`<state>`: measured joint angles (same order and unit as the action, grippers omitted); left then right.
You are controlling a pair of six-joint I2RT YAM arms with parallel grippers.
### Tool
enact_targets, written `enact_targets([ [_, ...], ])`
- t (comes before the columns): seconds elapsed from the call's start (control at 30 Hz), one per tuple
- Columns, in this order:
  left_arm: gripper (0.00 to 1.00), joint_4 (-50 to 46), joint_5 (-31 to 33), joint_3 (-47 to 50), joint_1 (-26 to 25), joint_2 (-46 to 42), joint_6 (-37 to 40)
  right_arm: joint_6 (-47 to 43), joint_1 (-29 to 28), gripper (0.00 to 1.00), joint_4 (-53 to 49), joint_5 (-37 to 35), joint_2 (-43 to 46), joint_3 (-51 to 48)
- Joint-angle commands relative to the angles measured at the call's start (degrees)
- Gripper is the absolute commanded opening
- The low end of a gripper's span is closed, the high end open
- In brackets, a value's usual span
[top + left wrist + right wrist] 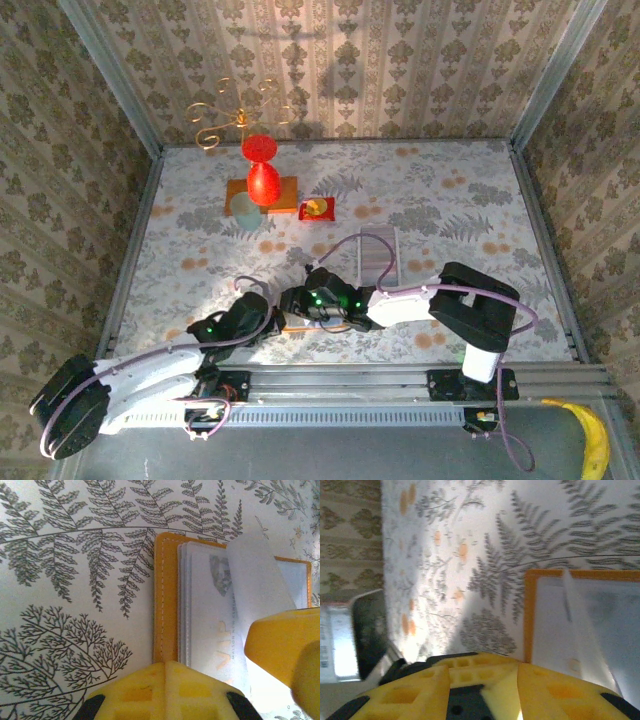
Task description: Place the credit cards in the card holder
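The orange card holder (166, 595) lies open on the fern-print table, its clear sleeves showing a card with gold lettering (223, 656) inside. My left gripper (165, 666) is shut, its tips pressing on the holder's near stitched edge. A pale translucent sleeve stands tilted over the others, and its lower end runs into my right gripper's yellow fingers (282, 640). In the right wrist view that sleeve shows nearly edge-on above the card holder (528, 615), with the right gripper (482, 667) part open. From above, both grippers meet over the card holder (318, 327).
A red goblet (262, 175) stands on an orange mat at the back, beside a small red tray (318, 208) and a gold wire stand (235, 115). A grey strip (378, 255) lies right of centre. A banana (595, 435) sits off the table at the front right.
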<state>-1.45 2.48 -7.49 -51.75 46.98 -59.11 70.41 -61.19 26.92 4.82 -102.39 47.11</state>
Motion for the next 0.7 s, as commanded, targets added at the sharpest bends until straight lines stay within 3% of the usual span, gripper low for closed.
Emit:
enact_targets([
  [0.0, 0.05, -5.3, 2.1, 1.7, -0.4, -1.7, -0.9, 1.4, -0.4, 0.40, 7.0, 3.4, -0.2, 1.3],
  [0.43, 0.05, -7.9, 3.5, 2.4, -0.5, -7.2, -1.6, -1.7, -1.1, 0.41, 3.7, 0.3, 4.0, 7.0],
  [0.67, 0.12, -13.1, 4.6, -0.4, -0.4, -10.8, -0.1, -22.0, 0.6, 0.45, -18.5, -12.3, 20.2, 6.0],
])
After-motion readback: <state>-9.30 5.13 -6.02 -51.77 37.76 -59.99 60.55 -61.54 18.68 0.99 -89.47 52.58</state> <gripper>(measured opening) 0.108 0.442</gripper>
